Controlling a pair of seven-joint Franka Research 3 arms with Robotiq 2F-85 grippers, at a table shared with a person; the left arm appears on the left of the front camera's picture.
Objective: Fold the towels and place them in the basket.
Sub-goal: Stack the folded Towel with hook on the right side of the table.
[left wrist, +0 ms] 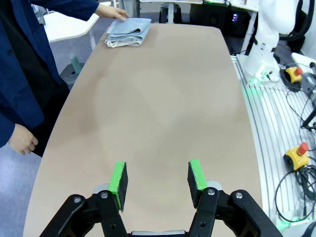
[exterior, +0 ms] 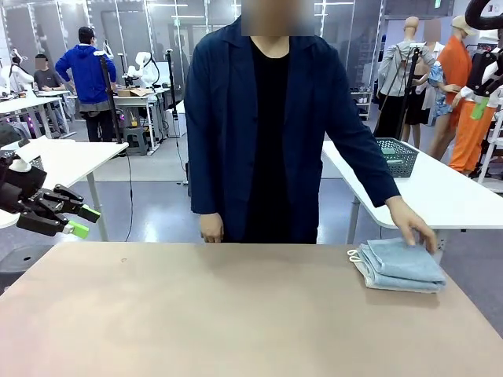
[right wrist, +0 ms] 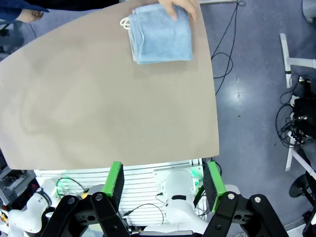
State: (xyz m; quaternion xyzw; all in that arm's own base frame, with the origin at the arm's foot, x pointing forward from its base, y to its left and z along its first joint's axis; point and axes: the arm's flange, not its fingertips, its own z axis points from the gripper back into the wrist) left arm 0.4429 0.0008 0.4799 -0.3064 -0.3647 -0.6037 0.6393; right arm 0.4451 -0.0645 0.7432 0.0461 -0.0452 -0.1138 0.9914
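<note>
A folded stack of towels [exterior: 401, 265] lies at the table's far right, pale blue on top with a cream-white layer underneath and loops at its left end. A person's hand [exterior: 415, 230] rests on the stack's far edge. The towels [left wrist: 129, 32] sit far ahead in the left wrist view, and the towels [right wrist: 162, 33] sit at the top of the right wrist view. My left gripper [exterior: 84, 221] hangs open above the table's left end, nothing between its pads [left wrist: 118, 177]. My right gripper [right wrist: 164, 173] is open, high above the near right edge. The dark lattice basket [exterior: 397, 155] stands on a white table behind.
The tan table [exterior: 236, 314] is bare apart from the stack. The person stands at the far edge, the other hand [exterior: 211, 228] hanging by the table rim. Below my right gripper, a robot base [right wrist: 178, 197] and floor cables [right wrist: 296, 123] lie beside the table.
</note>
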